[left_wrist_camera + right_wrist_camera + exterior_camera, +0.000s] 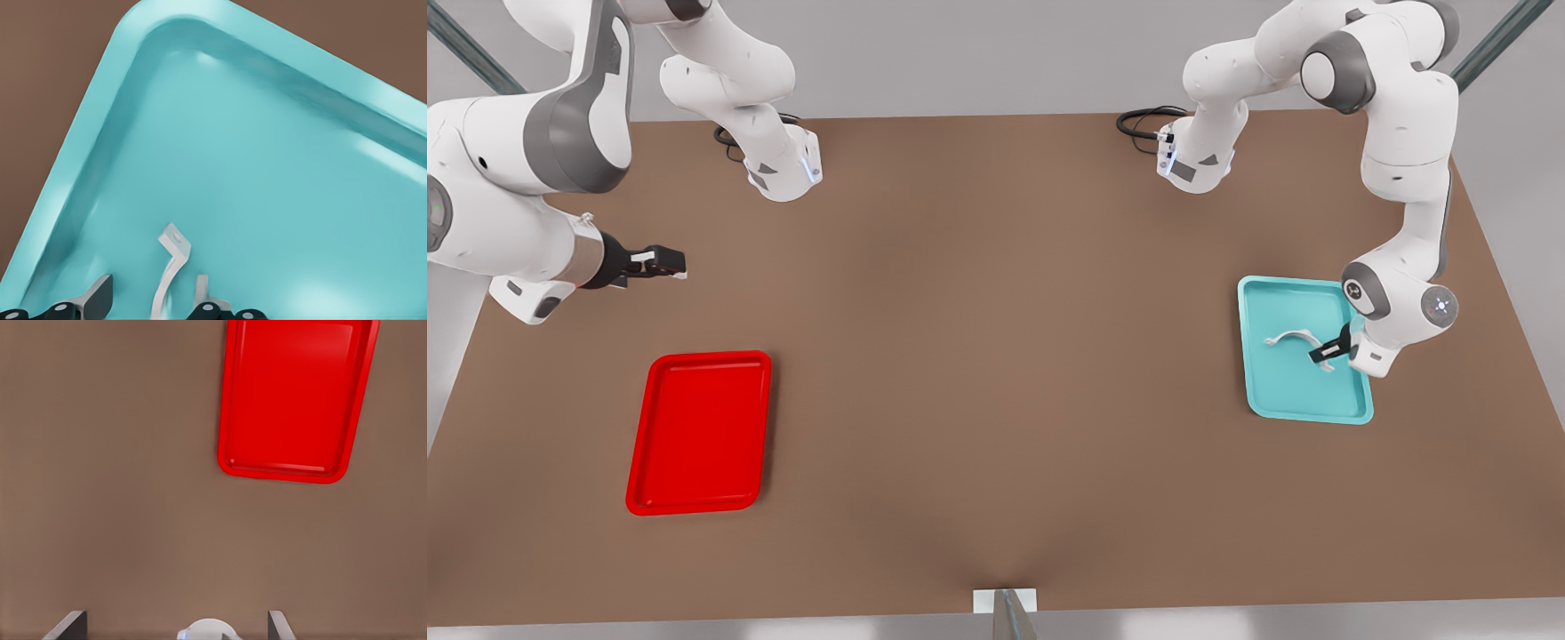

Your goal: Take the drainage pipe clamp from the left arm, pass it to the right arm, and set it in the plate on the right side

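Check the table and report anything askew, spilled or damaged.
Nothing stands out. The small white half-ring pipe clamp lies in the teal tray between the left claw's open fingers. The bright red rectangular tray sits flat; the right claw waits, open.

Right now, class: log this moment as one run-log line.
left tool: open, straddling drainage pipe clamp in teal tray | right tool: open, waiting above table | plate: no clamp

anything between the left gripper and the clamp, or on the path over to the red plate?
Nothing visible. The left gripper is down in the teal tray, jaws open astride the drainage pipe clamp. Bare table lies between there and the plate. The right gripper waits above the table, open.
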Controlling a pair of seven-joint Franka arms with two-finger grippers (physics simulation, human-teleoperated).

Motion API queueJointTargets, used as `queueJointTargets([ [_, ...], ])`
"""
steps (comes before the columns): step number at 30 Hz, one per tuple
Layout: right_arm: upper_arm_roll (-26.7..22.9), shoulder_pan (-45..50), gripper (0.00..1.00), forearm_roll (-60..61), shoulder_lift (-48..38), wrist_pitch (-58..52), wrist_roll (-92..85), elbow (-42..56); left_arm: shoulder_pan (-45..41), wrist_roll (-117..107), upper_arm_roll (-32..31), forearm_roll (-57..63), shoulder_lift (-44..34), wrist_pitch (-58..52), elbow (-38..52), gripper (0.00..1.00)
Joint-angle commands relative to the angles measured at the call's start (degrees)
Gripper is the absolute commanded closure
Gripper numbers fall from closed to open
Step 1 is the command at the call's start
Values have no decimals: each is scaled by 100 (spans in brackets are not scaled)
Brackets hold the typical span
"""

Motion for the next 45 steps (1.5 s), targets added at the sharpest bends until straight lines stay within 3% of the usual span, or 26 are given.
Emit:
queueJointTargets([
  [1, -2, 0, 0, 6, -5, -8, 3, -4, 31, 748, 1, 3, -56, -100, -83, 30],
  [7, -2, -18, 0, 58, -14, -25, 3, -30, 180, 721, 1, -173, -417, -179, -127, 30],
  [8, -2, -18, 0, 58, -14, -25, 3, -30, 163, 721, -8, -173, -425, 487, -470, 30],
  [18, -2, 0, 0, 102, -14, -25, 3, -66, 145, 695, -17, -182, -285, 497, -523, 30],
  [19, -2, -9, 0, 111, -14, -34, 3, -74, 145, 686, -17, -182, -285, 497, -541, 35],
  [20, -2, -9, 0, 111, -14, -34, 3, -74, 154, 677, -26, -182, -294, 497, -549, 50],
  [21, -2, -9, 0, 103, -14, -34, 3, -74, 154, 677, -26, -261, -294, 497, -549, 56],
  [24, -2, -9, 0, 111, -14, -34, 3, -74, 119, 677, -26, -287, -303, 497, -541, 63],
  [32, -2, 9, 0, 102, -14, -34, 3, -74, 83, 677, -26, -375, -294, 506, -523, 71],
  [34, -2, 9, 0, 111, -5, -34, 3, -74, 83, 677, -34, -375, -294, 506, -514, 79],
  [39, -2, 0, 0, 111, -14, -78, 3, -83, 101, 704, -34, -375, -338, 445, -497, 79],
  [42, -2, 9, 0, 111, -14, -69, 12, -83, 57, 599, -34, -375, -478, 32, -365, 79],
  [45, -2, 18, 0, 111, -5, -69, 12, -83, -654, -393, -8, -340, -987, -918, -13, 79],
])
